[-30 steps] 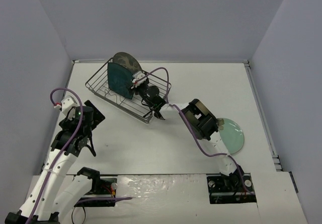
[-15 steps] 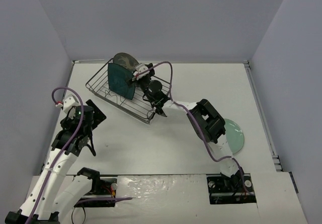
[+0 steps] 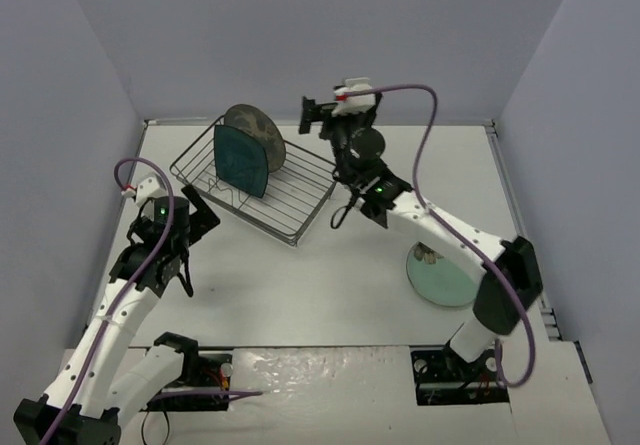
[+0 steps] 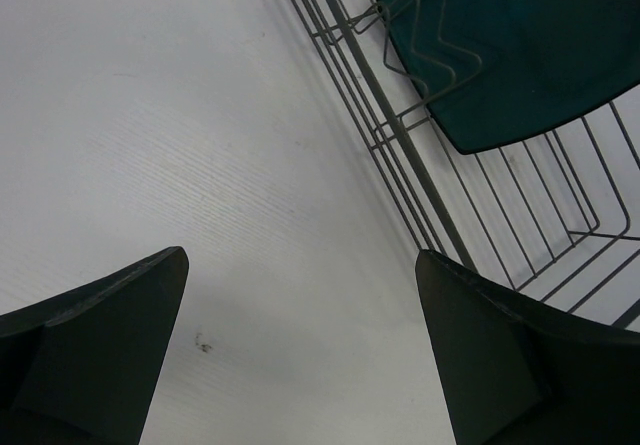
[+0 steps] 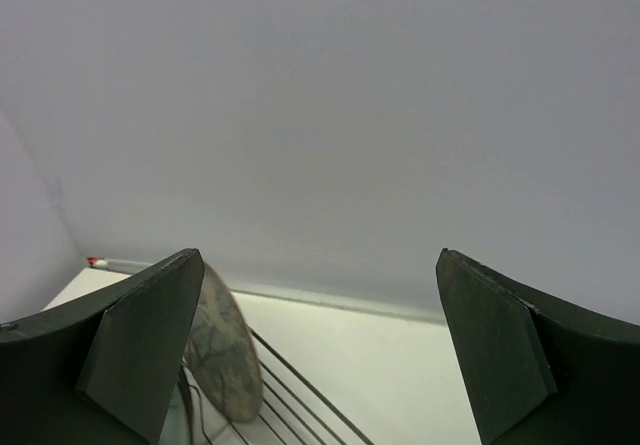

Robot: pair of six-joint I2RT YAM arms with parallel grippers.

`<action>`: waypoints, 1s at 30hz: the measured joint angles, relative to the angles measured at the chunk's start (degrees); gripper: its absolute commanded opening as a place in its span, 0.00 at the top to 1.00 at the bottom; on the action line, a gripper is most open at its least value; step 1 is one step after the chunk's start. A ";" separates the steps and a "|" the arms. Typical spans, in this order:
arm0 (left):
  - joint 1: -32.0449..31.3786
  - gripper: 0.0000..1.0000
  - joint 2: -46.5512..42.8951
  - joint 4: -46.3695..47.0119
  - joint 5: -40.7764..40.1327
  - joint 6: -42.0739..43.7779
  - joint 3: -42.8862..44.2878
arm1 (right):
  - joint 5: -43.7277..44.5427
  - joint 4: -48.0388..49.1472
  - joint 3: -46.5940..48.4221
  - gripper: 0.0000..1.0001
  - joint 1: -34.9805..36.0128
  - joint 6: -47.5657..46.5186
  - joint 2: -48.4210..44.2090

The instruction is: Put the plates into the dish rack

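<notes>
The dish rack [image 3: 290, 200] stands at the back left. The square teal plate [image 3: 242, 161] stands upright in it, and the round dark deer plate [image 3: 253, 123] stands upright behind that one. The mint-green plate [image 3: 447, 275] lies flat on the table at the right. My right gripper [image 3: 312, 115] is open and empty, raised beside the rack's far right corner; its wrist view shows the deer plate [image 5: 221, 350] and rack wires [image 5: 300, 405]. My left gripper [image 3: 192, 223] is open and empty, well above the table just left of the rack [image 4: 400, 155], with the teal plate [image 4: 520, 55] ahead.
Grey walls close in the table on the left, back and right. The right arm's elbow [image 3: 510, 277] hangs by the mint plate's right edge. A purple cable [image 3: 425, 115] loops above the right arm. A small dark smudge [image 4: 203, 343] marks the table.
My right gripper has left the teal plate's edge and risen up and to the right, away from the rack. Its arm has uncovered the mint plate. My left gripper edged towards the rack.
</notes>
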 measured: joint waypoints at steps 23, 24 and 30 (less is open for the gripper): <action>-22.01 0.03 16.89 12.27 17.95 9.28 6.94 | -2.34 -64.18 -40.01 0.00 -52.63 47.12 -53.42; -23.22 0.03 19.72 12.17 19.73 10.51 9.60 | -3.97 -64.89 -41.86 0.00 -54.36 47.68 -53.49; -30.45 0.03 32.24 12.74 26.42 16.73 21.51 | -12.94 -67.18 -46.14 0.00 -65.23 47.58 -52.01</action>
